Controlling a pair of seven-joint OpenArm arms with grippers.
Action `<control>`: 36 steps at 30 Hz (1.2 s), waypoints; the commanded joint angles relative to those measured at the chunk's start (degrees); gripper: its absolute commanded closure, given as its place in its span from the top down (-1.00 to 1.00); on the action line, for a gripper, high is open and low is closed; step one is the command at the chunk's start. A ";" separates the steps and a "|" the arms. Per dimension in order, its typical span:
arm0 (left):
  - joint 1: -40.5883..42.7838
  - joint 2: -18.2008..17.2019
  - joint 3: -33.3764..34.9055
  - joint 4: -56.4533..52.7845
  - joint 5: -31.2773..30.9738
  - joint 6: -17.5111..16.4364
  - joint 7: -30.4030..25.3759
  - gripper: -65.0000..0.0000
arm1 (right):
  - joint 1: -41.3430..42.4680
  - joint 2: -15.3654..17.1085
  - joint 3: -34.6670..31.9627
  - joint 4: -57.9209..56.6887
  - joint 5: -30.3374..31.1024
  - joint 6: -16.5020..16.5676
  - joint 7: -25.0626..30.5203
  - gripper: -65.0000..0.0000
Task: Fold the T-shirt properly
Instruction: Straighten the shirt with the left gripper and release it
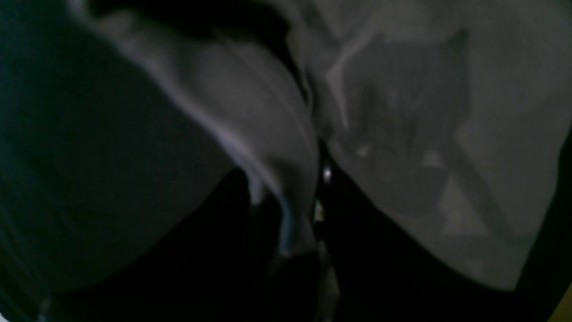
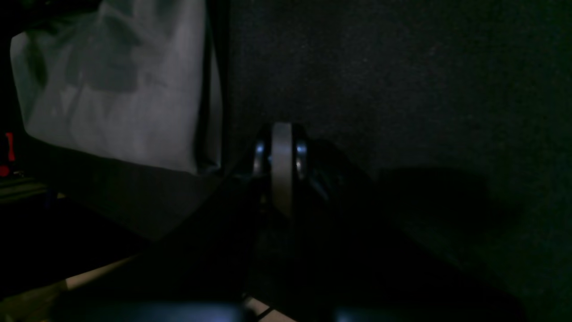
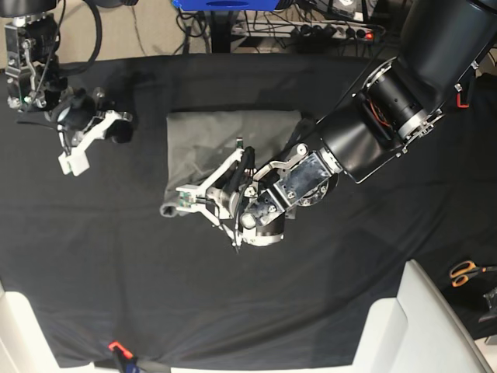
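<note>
The light-grey T-shirt [image 3: 210, 140] lies as a folded rectangle in the middle of the black table cloth [image 3: 365, 256]. My left gripper [image 3: 180, 199] sits at the shirt's near-left corner and is shut on a bunched fold of the fabric. The left wrist view is blurred; the T-shirt [image 1: 268, 134] there runs down as a pinched ridge into the left gripper [image 1: 308, 250]. My right gripper [image 3: 74, 159] rests on bare cloth well left of the shirt, shut and holding nothing. In the right wrist view the right gripper [image 2: 282, 170] has its fingers pressed together, and the T-shirt [image 2: 116, 89] lies at upper left.
Orange-handled scissors [image 3: 466, 272] lie at the cloth's right edge. White panels [image 3: 419, 326] stand at the near right corner. A power strip [image 3: 326, 31] and cables lie behind the far edge, and a red clip [image 3: 116, 347] holds the near edge.
</note>
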State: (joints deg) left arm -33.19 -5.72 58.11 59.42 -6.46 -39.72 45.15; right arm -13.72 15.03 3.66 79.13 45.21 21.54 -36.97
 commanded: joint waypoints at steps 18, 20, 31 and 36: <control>-1.49 0.31 -0.57 -1.88 0.09 -0.28 -5.45 -1.00 | 0.48 0.58 0.43 0.74 0.81 -2.77 0.88 -1.00; -1.49 0.31 -0.57 -1.88 0.26 -0.28 -5.45 -1.00 | 0.48 0.58 0.43 0.74 0.81 -2.77 0.88 -1.00; -2.28 0.22 -0.48 -1.88 0.35 -0.28 -5.54 -0.17 | 0.48 0.58 0.34 0.74 0.81 -2.77 0.88 -1.00; -3.34 0.22 -0.57 -1.88 0.35 -0.28 -5.54 0.44 | 0.48 0.58 -0.01 0.74 0.81 -2.77 0.71 -1.00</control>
State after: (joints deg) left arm -34.50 -5.89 58.04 56.84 -6.02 -39.70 40.25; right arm -13.69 15.03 3.57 79.13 45.15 18.41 -37.04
